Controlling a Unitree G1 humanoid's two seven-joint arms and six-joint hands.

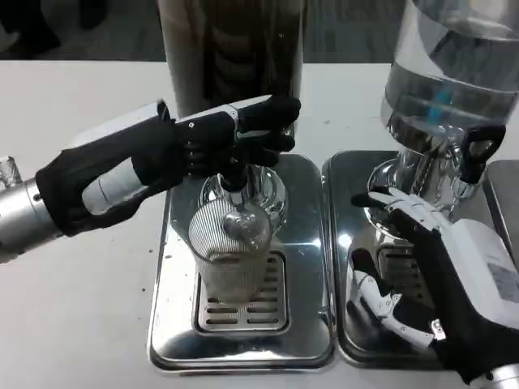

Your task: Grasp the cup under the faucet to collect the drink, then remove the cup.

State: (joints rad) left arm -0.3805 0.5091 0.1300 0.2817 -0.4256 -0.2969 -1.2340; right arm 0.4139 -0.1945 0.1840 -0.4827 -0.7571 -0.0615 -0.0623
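Ribbed clear cup (231,255) sits on the slotted grate of the left steel tray (174,324), right under the faucet (237,182). Left hand (235,134) is over the faucet handle above the cup. Right hand (413,267) hovers over the right tray (345,243), fingers spread, holding nothing. Bare white table (73,308) lies left of the trays.

My left hand (235,134) covers the faucet lever beneath its fingers; whether they press it, I cannot tell. The dispenser (231,49) behind it runs off the top edge; my right hand (438,267) is cut off at the bottom corner.
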